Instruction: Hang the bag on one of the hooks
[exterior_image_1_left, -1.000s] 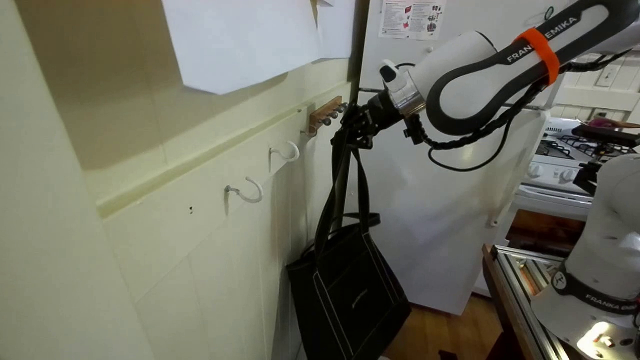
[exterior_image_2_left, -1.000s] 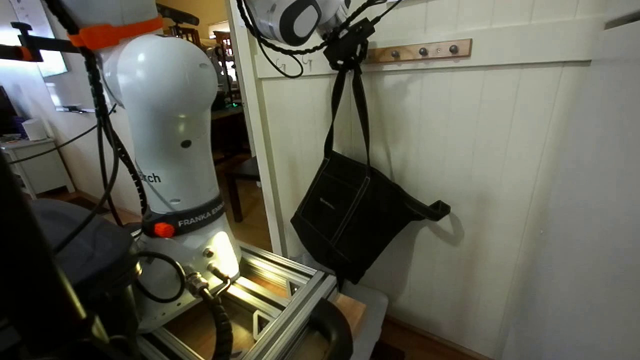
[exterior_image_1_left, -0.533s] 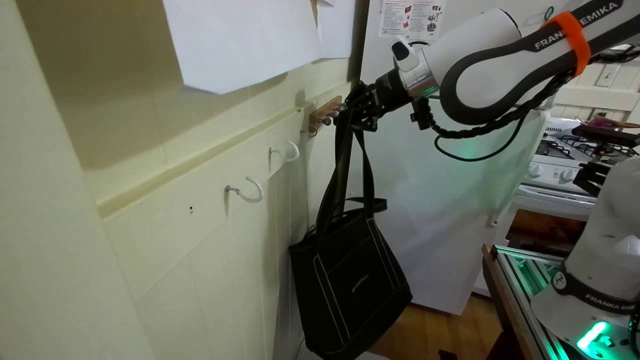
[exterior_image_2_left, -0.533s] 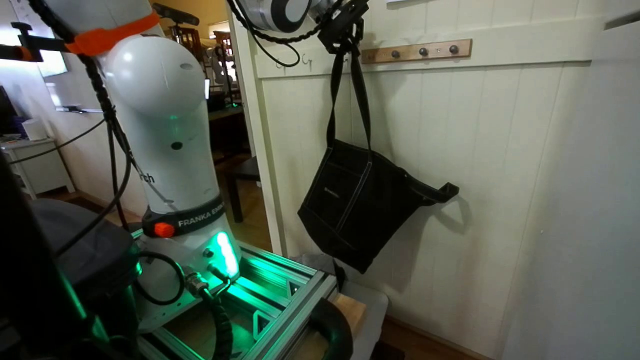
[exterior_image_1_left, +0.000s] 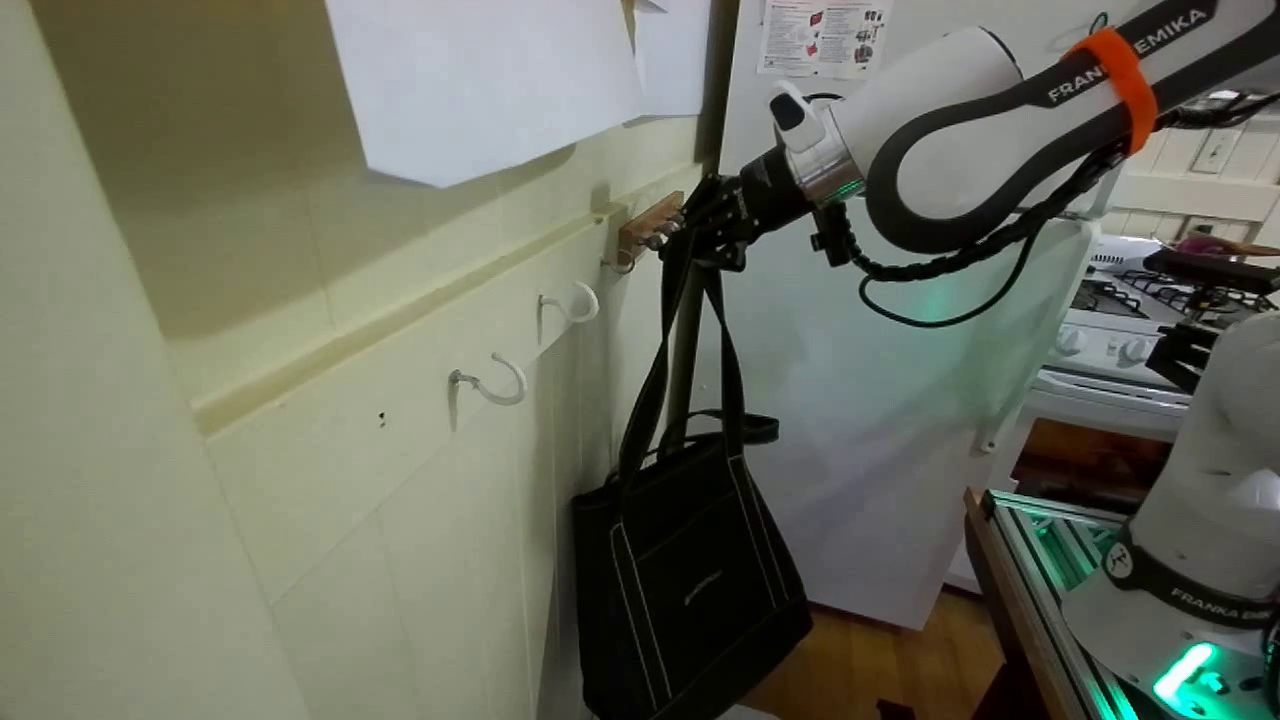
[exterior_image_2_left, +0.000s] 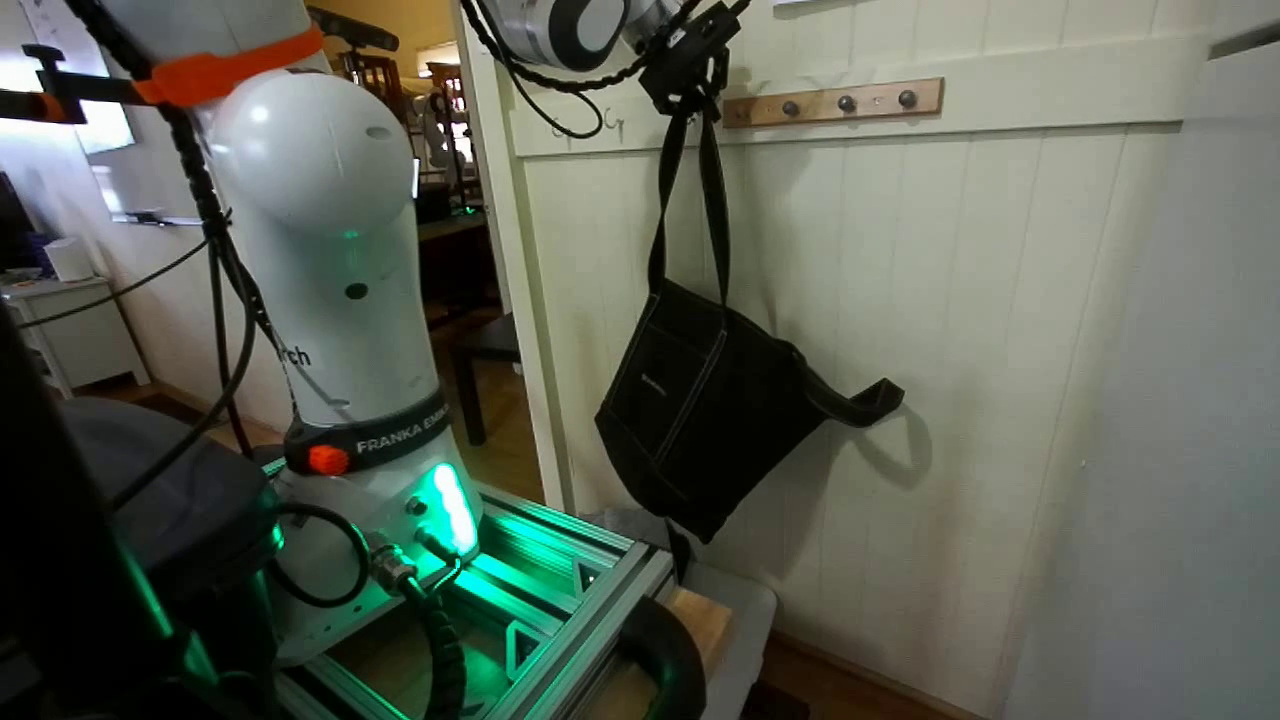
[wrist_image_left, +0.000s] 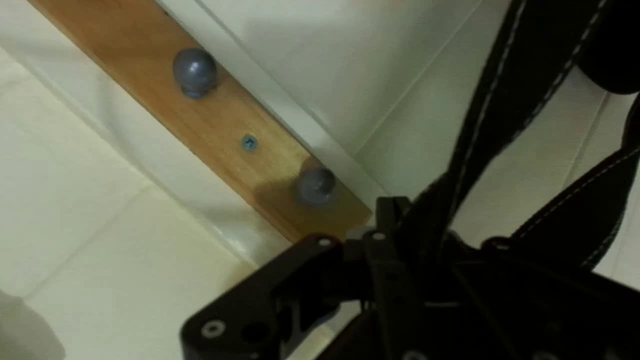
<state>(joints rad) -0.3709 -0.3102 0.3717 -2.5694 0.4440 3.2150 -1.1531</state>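
Pinching the top of a flat black strap (wrist_image_left: 520, 85), the jaws are pressed together; from it the bag (exterior_image_2_left: 700, 400) hangs tilted below them, beside the boarded wall (exterior_image_2_left: 900, 250). Strap: light stitching along both edges. Bag: soft dark fabric, squarish body, pale seams, small light lettering on the face. A second strap (exterior_image_2_left: 865, 408) juts from one side. Near the jaws, contact uncertain from here: a wooden rail (wrist_image_left: 215, 120), visibly grained, with round grey knobs (wrist_image_left: 195, 70) and a small screw (wrist_image_left: 249, 142).
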